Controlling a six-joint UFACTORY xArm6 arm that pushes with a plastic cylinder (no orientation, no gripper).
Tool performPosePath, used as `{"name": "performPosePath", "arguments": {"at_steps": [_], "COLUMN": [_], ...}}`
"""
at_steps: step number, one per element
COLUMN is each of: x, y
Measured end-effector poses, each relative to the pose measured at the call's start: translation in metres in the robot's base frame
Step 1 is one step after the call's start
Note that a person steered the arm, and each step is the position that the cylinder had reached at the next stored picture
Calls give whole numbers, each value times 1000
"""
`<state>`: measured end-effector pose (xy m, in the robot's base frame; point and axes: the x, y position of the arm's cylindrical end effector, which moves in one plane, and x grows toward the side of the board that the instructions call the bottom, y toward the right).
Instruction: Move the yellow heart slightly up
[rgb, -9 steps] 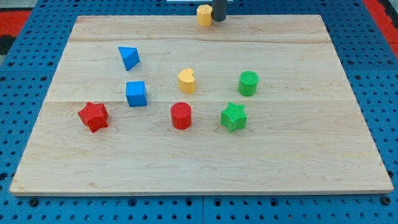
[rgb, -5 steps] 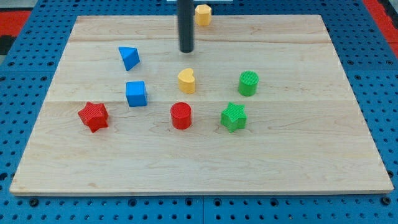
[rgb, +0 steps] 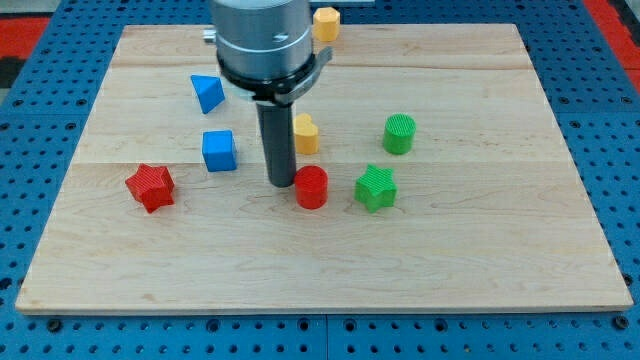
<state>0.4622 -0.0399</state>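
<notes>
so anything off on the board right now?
Slightly. My tip sits against the red cylinder, on its left, not under the yellow heart. The yellow hexagon sits at the board's top edge.

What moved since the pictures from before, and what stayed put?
My tip swept from the view's top down to just left of the red cylinder, below and left of the yellow heart. The red cylinder shifted a little to the view's right. The yellow heart looks about where it was, now partly hidden by the rod. The other blocks stayed put.
</notes>
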Motion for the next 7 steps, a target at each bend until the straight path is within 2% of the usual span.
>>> {"name": "performPosePath", "arguments": {"at_steps": [1, 3, 4, 5, 6, 7], "x": [-25, -118, -124, -98, -91, -76], "y": [0, 5, 5, 4, 9, 36]}}
